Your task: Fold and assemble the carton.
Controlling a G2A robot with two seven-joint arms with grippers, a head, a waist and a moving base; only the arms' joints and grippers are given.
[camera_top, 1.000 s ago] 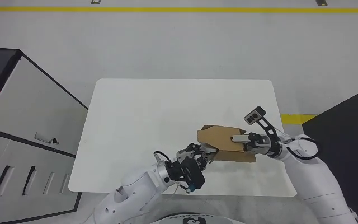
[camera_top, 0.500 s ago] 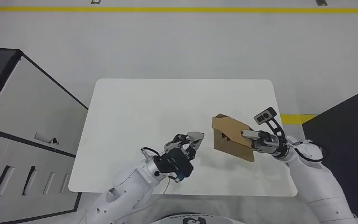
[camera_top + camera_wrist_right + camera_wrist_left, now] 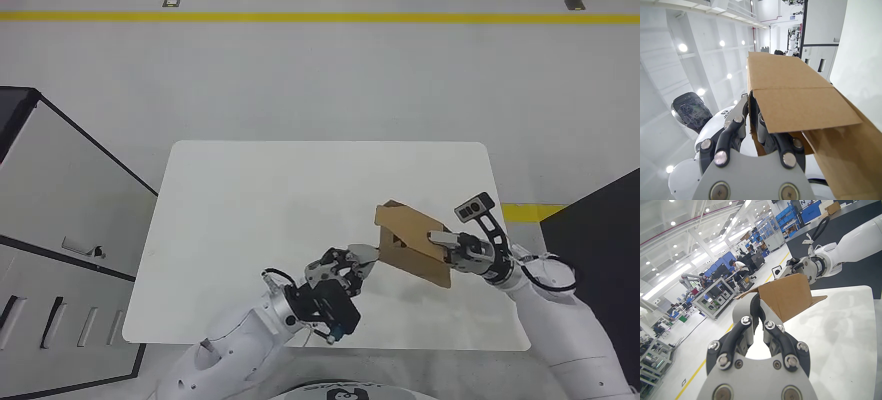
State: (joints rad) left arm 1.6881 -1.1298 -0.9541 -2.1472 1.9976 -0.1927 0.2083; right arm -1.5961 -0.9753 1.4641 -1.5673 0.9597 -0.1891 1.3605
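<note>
Top view: the brown cardboard carton (image 3: 412,243) is held tilted above the right side of the white table (image 3: 260,200). The right gripper (image 3: 440,242) pinches its wall. The left gripper (image 3: 362,258), fingers together, is just beside it.

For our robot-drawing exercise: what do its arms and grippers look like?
White, rounded arms. The left gripper and right gripper match: silver plate, black bolted links, pale fingers with black pads. A black cable loops at the right wrist.
</note>
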